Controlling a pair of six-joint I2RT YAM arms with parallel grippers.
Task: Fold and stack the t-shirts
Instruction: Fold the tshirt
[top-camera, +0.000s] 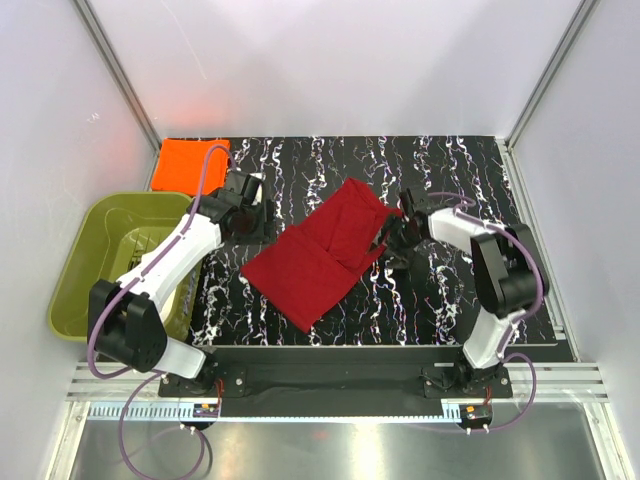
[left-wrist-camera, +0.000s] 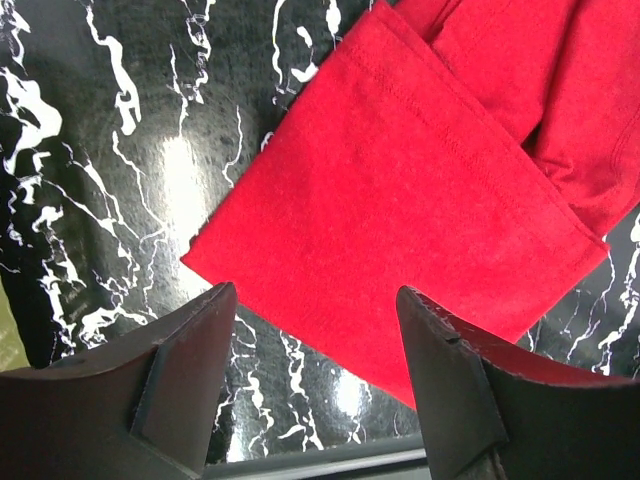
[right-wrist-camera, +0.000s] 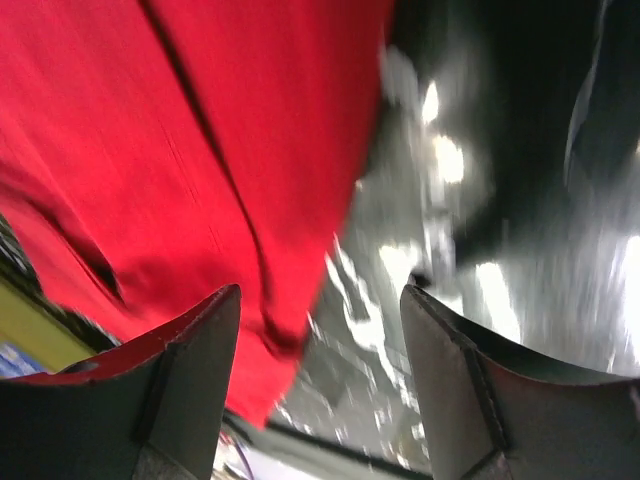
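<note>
The dark red t-shirt (top-camera: 318, 252) lies partly folded and slanted in the middle of the black marbled table; it also fills the left wrist view (left-wrist-camera: 420, 190) and the left of the blurred right wrist view (right-wrist-camera: 170, 140). The orange t-shirt (top-camera: 189, 164) lies folded flat at the back left corner. My left gripper (top-camera: 254, 207) hovers just left of the red shirt's edge, open and empty (left-wrist-camera: 315, 300), with the shirt's corner ahead of its fingertips. My right gripper (top-camera: 386, 240) is at the shirt's right edge, open (right-wrist-camera: 320, 300), and nothing is between its fingers.
An olive-green plastic tub (top-camera: 105, 262) stands off the table's left side, next to the left arm. White walls and metal posts enclose the table (top-camera: 450, 300). A dark rail (top-camera: 330, 360) runs along the near edge by the arm bases.
</note>
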